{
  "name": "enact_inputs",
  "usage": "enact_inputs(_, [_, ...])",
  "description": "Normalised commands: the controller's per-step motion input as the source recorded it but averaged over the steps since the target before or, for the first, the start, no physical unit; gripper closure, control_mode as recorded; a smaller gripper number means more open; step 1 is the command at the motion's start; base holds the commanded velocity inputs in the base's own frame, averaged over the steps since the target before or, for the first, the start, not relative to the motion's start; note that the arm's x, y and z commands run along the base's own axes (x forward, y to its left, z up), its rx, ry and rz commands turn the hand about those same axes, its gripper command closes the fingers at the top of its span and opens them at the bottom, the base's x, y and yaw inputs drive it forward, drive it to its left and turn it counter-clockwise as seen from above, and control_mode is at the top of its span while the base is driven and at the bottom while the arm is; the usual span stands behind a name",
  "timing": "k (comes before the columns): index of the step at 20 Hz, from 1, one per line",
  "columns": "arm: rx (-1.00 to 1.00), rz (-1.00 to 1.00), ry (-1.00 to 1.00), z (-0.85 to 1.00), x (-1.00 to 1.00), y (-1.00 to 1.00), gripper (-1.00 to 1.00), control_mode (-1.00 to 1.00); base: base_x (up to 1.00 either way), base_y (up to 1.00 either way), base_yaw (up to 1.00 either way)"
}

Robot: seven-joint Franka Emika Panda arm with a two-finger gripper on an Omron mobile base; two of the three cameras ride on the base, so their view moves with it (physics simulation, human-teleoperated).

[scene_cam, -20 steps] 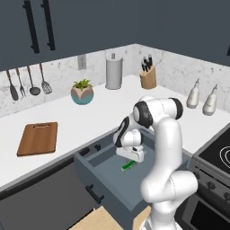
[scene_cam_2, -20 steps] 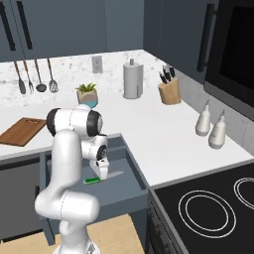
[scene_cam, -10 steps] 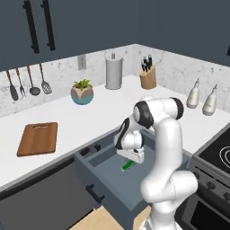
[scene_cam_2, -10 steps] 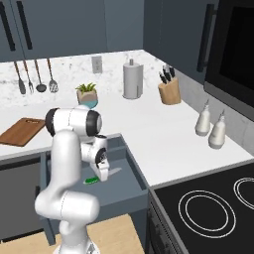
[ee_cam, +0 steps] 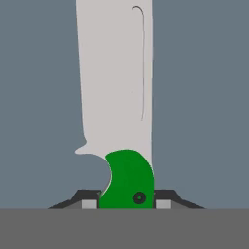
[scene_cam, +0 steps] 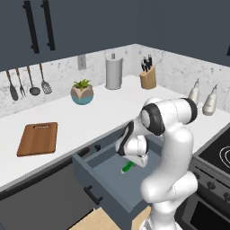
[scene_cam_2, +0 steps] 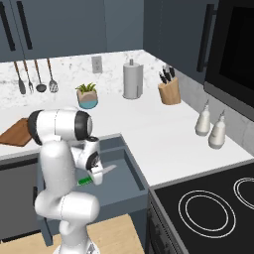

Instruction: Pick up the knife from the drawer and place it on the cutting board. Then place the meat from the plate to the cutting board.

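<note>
Green shows between the two dark finger tips: the gripper [ee_cam: 126, 203] has its jaws pressed in against the handle of the knife [ee_cam: 116, 97], one pad on each side, and the pale blade runs straight up and away from the hand over the flat blue-grey floor of the drawer [ee_cam: 204, 97]. From the left side of the base the white arm bends down into the pulled-out drawer [scene_cam: 105, 168], and the knife's green handle [scene_cam: 127, 167] pokes out just under the hand, low inside the box; whether it rests on the floor or is just off it I cannot tell. From the right side the knife [scene_cam_2: 96, 174] sits at the hand with the handle toward the drawer front and the silvery blade slanting up toward the counter.

Off along the white counter, well apart from the drawer, the brown cutting board [scene_cam: 38, 138] lies flat and bare. Behind it a small potted plant [scene_cam: 82, 92] stands near the wall, and further along are a paper-towel roll [scene_cam: 113, 72] and a wooden knife block [scene_cam: 148, 77].
</note>
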Motion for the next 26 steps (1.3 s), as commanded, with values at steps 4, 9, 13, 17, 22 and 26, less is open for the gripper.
enact_inputs(4, [-0.13,0.00,0.01,1.00,-0.45,0.43,1.00,-1.00,0.00,0.00,0.00])
enact_inputs(9, [-0.13,0.00,0.07,1.00,-0.13,0.57,1.00,-1.00,0.00,0.00,0.00])
enact_inputs(13, [-0.12,0.00,0.12,1.00,0.00,0.74,1.00,-1.00,0.00,0.00,0.00])
enact_inputs(17, [-0.08,0.00,0.14,1.00,0.00,0.84,1.00,-1.00,0.00,0.00,0.00])
enact_inputs(22, [-0.07,0.00,0.22,1.00,0.26,0.98,1.00,-1.00,0.00,0.00,0.00])
enact_inputs(26, [-0.04,0.00,0.21,0.69,0.61,1.00,1.00,-1.00,0.00,0.00,0.00])
